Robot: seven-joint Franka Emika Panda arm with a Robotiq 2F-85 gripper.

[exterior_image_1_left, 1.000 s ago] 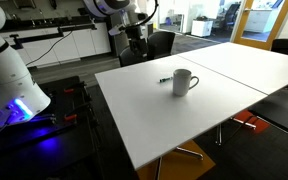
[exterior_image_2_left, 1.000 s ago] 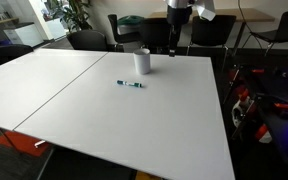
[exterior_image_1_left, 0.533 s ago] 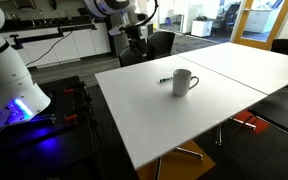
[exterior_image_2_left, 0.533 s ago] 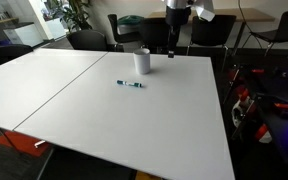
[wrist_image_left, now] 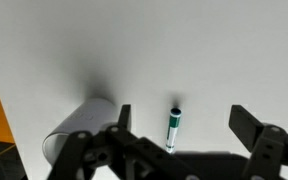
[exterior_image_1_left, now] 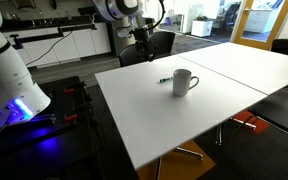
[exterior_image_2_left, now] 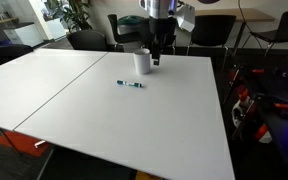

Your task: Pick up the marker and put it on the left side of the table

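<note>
Now we see our hand point(wrist_image_left: 182, 115) spread wide above the table point(wrist_image_left: 214, 45), the marker point(wrist_image_left: 172, 130) lying below between its fingers, white mug point(wrist_image_left: 79, 135) just beside.

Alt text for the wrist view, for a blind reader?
Seen from above, a marker lies on the white table, framed between the fingers of the open gripper. A white mug shows beside it, toward the picture's left.
</note>
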